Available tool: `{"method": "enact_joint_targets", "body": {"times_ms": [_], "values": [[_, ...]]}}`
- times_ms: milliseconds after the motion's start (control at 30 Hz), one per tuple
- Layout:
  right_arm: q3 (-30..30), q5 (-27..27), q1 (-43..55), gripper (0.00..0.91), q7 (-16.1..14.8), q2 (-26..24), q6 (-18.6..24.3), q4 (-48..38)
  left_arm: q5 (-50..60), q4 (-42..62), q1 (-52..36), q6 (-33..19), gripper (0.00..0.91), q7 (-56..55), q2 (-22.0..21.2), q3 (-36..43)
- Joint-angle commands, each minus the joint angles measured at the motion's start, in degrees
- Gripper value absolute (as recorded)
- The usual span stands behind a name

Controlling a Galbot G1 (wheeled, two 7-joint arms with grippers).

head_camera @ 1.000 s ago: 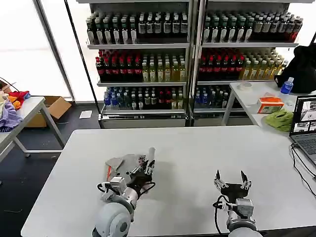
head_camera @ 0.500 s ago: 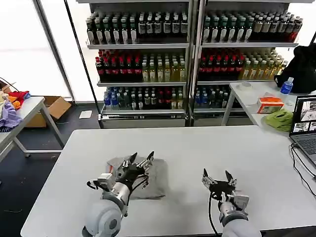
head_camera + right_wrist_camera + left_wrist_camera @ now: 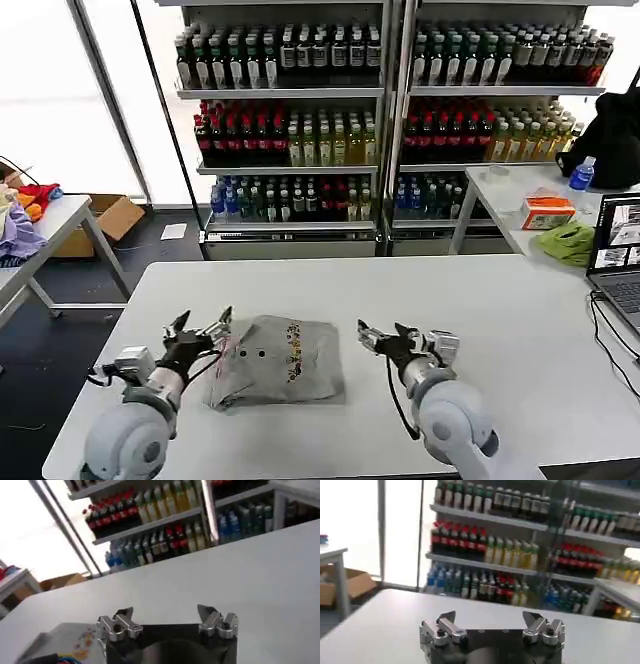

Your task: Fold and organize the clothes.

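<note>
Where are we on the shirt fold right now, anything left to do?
Done: one light grey shirt lies folded into a compact rectangle on the white table, chest print up. In hand: nothing; the left end effector and right end effector are both open, flanking the shirt, apart from it. Left: the fold's near edge looks loose and may need tidying.

Shirt: folded grey shirt (image 3: 282,372) on white table (image 3: 500,310).
Grippers: left gripper (image 3: 199,327) and right gripper (image 3: 382,330) flank it, both open.

Shelves of bottled drinks (image 3: 380,120) stand behind the white table (image 3: 480,300); a laptop (image 3: 620,255) sits at its right edge.
</note>
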Motion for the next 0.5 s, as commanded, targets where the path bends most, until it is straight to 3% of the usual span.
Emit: {"method": "enact_joint_targets", "body": {"times_ms": [33,500], "values": [[-14.50,9.03,11.47,0.907,2.35,-1.18,-1.18,-7.39,-0.62,-2.45,7.40,1.58,0.907,-1.19,2.52,-12.14],[-17.60,6.93,11.87,0.897,3.67,1.88,-1.16,-11.26,0.48,-3.68,10.20,1.37,0.907,-0.85,0.76,-13.58]]}}
